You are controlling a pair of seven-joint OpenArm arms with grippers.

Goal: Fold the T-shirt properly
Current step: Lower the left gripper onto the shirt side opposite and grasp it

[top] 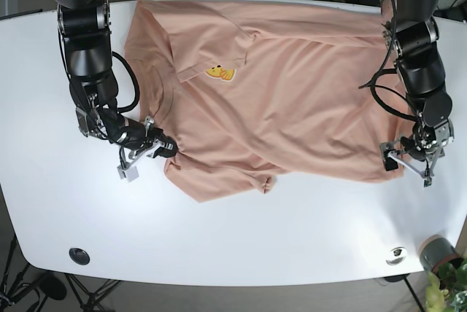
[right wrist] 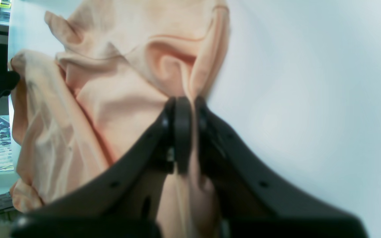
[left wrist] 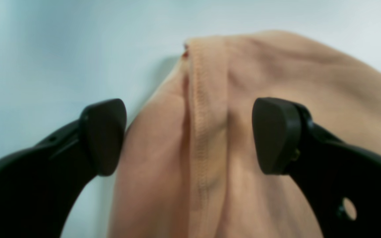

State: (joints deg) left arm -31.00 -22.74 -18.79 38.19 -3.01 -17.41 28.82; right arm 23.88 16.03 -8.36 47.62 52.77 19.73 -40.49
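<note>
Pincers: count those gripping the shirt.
1. The right pincer is shut on the T-shirt at its hem corner; the left pincer sits open near the sleeve.

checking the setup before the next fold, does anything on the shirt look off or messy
Yes. The T-shirt lies rumpled, not flat: its near sleeve is bunched with a curled corner. The right gripper is shut on the hem corner, while the left gripper is open near that sleeve.
</note>
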